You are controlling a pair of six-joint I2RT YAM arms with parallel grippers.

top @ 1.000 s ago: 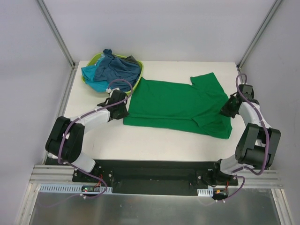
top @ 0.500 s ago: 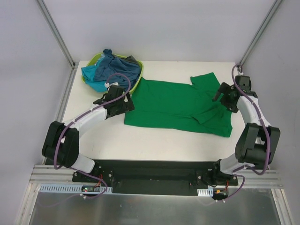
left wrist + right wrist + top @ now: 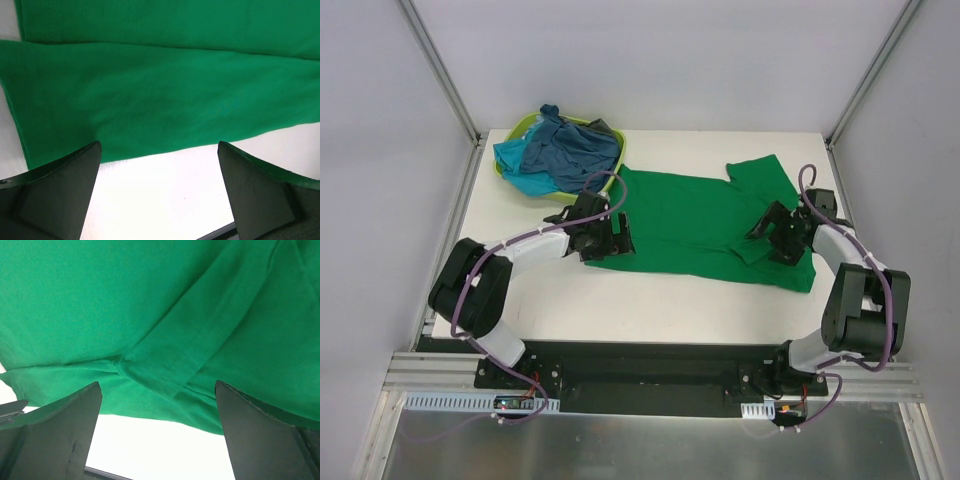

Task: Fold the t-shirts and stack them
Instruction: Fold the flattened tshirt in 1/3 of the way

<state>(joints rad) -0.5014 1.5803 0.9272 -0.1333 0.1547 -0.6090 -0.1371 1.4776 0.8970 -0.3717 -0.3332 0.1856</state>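
**Clerk:** Item one, green t-shirt (image 3: 700,225). Where was it?

**Checker:** It lay spread on the table (image 3: 650,300), hem end towards the left arm and collar and sleeves towards the right. A crease or overlap ran along its length in the left wrist view, and I could not tell which. The remaining t-shirts (image 3: 560,150), blue, turquoise and dark, were heaped unfolded in the lime basket (image 3: 525,125) at the far left corner.

**Clerk:** Left gripper (image 3: 612,236)?

**Checker:** Its jaws were spread wide with nothing between them. It sat low over the hem corner, by the near edge (image 3: 165,152).

**Clerk:** Right gripper (image 3: 772,237)?

**Checker:** Also wide and empty. It was over the near sleeve (image 3: 170,372), which lay turned in on the body.

**Clerk:** Step in hand?

**Checker:** By my judgement, both grippers were taking hold for a lengthwise fold.

**Clerk:** Handling notes?

**Checker:**
- Each gripper should pinch right at the near edge and catch every layer there, the sleeve included on the right.
- Both should close level with each other.
- They should lift only enough to clear the cloth below.
- They should carry across together, so the edge stays straight and taut between them.
- Uneven travel would likely skew the fold or drag the whole shirt.
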